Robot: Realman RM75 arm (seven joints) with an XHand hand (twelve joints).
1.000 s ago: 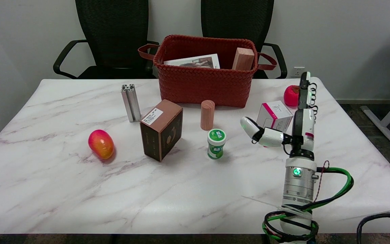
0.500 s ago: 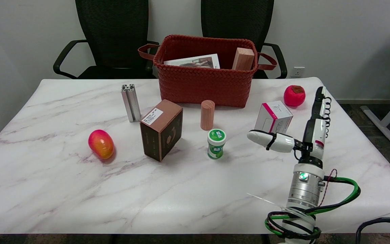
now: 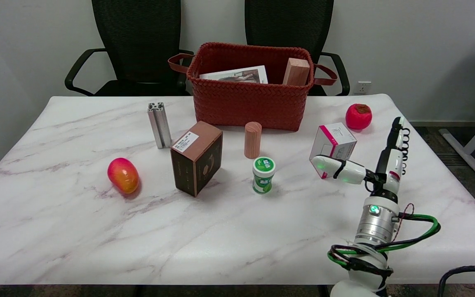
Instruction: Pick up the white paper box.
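Observation:
The white paper box [image 3: 336,141], with a pink stripe along one edge, stands tilted on the marble table [image 3: 97,231] at the right, in front of the basket's right corner. My right hand [image 3: 381,173] is just to the near right of it, open and holding nothing. Its fingers [image 3: 396,138] point up and away on the box's right. The thumb [image 3: 336,169] reaches left across the box's lower front corner. I cannot tell whether the thumb touches the box.
A red woven basket [image 3: 254,105] at the back holds a book and a wooden block. A wooden cylinder [image 3: 252,139], a green-lidded jar [image 3: 263,175], a brown box [image 3: 196,157], an aluminium profile [image 3: 159,125] and a mango [image 3: 123,175] stand to the left. A red fruit [image 3: 358,116] lies behind the white box.
My right hand has shifted to the right and nearer the table's front; its thumb now lies lower, in front of the white box's bottom corner. The box has not moved.

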